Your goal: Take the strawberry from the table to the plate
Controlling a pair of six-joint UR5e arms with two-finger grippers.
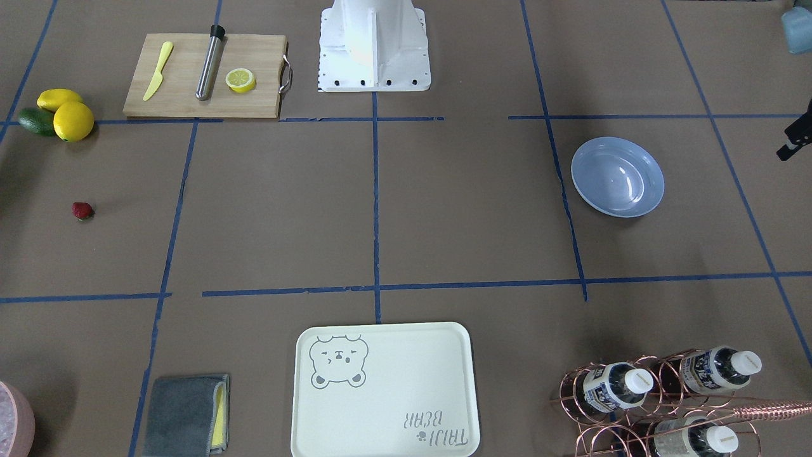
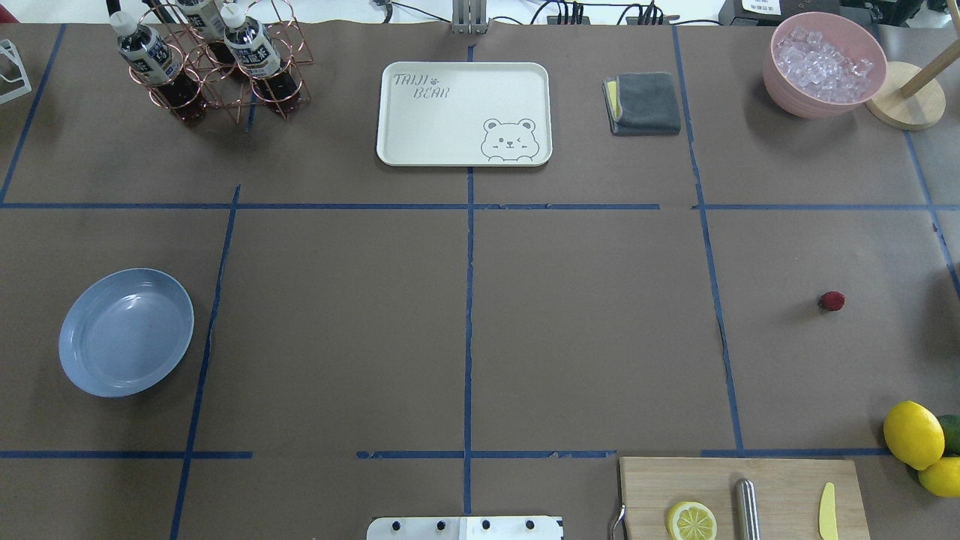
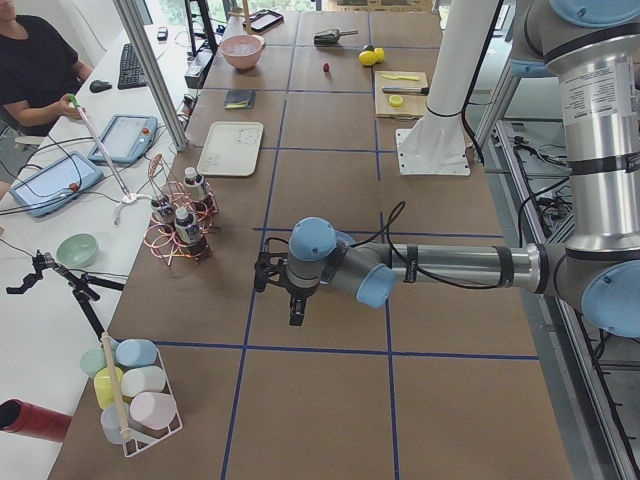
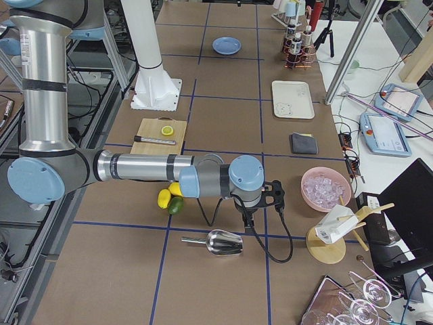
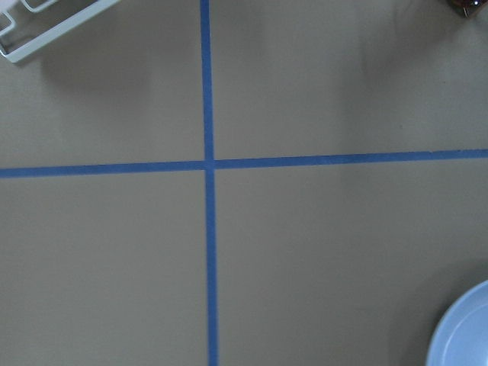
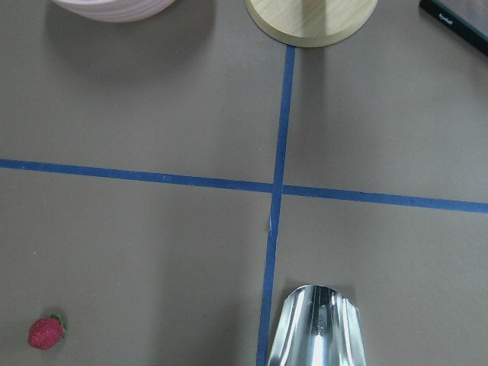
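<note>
A wide brown paper-covered table [image 2: 585, 337], divided by blue tape lines into a grid, takes up most of the room. On it, in a square on the robot's right side, lies the small dark-red strawberry [image 2: 831, 301] with a bit of green at one end. It is alone on the bare paper.

The right gripper [image 4: 247, 212] hangs above the table at that same end and does not touch the berry. In its wrist camera the strawberry sits in the lower left corner, left of and below a crossing of two tape lines, so the fruit is off to one side. This gripper shows only in a side camera, plainly visible, and its fingers are spread wide open.

Near the berry are a shiny metal scoop [image 6: 316, 329], yellow lemons [image 2: 913, 433] and a pink bowl of ice cubes [image 2: 825, 64].

The round light-blue glossy plate [image 2: 126, 331] stands on the opposite side of the table, well apart from the strawberry. The left gripper [image 3: 265, 275] hovers over the table at that far end, near a copper wire bottle rack [image 3: 178, 228]. Its wrist camera catches only the plate's rim in a corner. This one is spread wide open too.
</note>
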